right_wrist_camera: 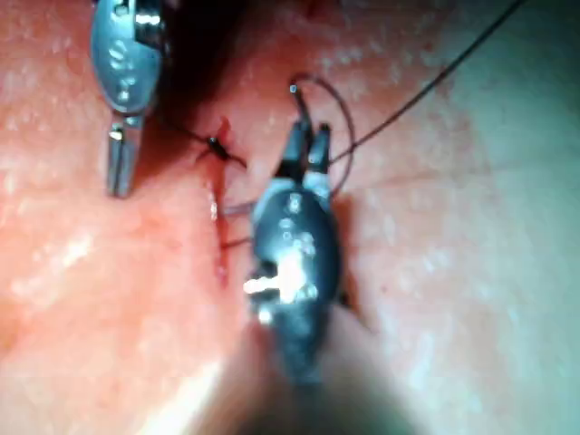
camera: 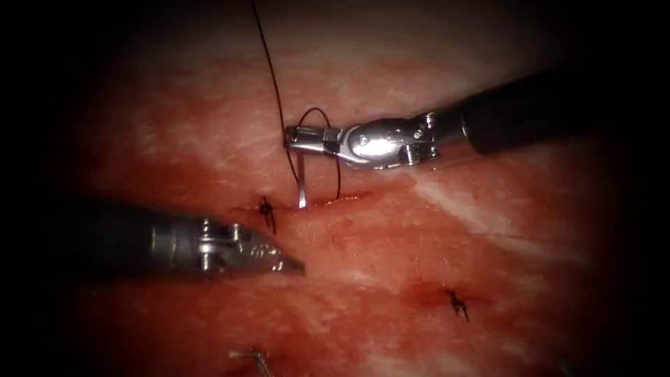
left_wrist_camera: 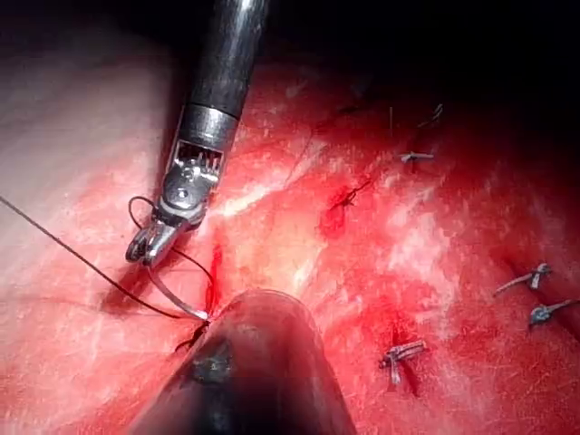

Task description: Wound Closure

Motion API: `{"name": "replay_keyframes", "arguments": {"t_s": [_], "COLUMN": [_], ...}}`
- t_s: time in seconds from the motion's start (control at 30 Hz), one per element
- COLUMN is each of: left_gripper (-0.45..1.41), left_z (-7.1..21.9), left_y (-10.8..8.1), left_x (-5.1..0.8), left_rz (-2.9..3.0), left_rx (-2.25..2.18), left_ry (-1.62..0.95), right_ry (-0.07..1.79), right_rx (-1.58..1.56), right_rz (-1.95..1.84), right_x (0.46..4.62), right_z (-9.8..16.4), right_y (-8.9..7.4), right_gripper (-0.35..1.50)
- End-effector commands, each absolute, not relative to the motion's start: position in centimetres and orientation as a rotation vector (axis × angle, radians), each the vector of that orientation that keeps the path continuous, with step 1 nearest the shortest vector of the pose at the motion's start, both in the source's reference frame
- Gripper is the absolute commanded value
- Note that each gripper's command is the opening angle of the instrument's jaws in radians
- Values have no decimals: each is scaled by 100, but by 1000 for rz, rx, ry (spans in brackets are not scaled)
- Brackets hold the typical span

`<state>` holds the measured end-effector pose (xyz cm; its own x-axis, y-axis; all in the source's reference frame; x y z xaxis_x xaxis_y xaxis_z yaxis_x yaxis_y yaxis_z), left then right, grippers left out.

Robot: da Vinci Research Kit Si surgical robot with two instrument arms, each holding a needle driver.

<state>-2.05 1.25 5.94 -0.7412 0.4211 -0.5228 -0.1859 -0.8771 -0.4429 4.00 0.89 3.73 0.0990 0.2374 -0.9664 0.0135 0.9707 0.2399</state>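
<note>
The right tool (camera: 293, 137) comes in from the right with its jaws shut on the curved needle (camera: 301, 180) near its tail end. The needle hangs down and its lower end meets the tissue at the cut (camera: 345, 199), just right of a tied stitch (camera: 265, 207). Black thread (camera: 273, 77) runs from the top down to the jaws and loops around them. The left tool (camera: 296, 265) lies low on the left, shut and holding nothing, its tip below the stitch. In the left wrist view the right tool (left_wrist_camera: 145, 249) holds the needle (left_wrist_camera: 174, 297). The right wrist view shows the right tool (right_wrist_camera: 304, 145) and the left tool (right_wrist_camera: 118, 172).
Two more tied stitches sit on the tissue, one at lower right (camera: 457, 301) and one near the bottom edge (camera: 255, 356). Red fluid wets the tissue around the cut. Several other knotted stitches (left_wrist_camera: 403, 355) show in the left wrist view.
</note>
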Motion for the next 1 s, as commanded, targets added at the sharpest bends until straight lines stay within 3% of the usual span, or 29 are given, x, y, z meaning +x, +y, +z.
{"name": "replay_keyframes", "arguments": {"t_s": [0.03, 1.0], "left_gripper": [-45, -45], "left_z": [602, 619], "left_y": [123, 109], "left_x": [-208, -195], "left_rz": [2593, 2565], "left_rx": [-914, -984], "left_ry": [-524, -523], "right_ry": [1462, 1399], "right_rx": [232, 415], "right_rz": [182, 395], "right_x": [407, 414], "right_z": [376, 373], "right_y": [85, 92], "right_gripper": [-35, -35]}}
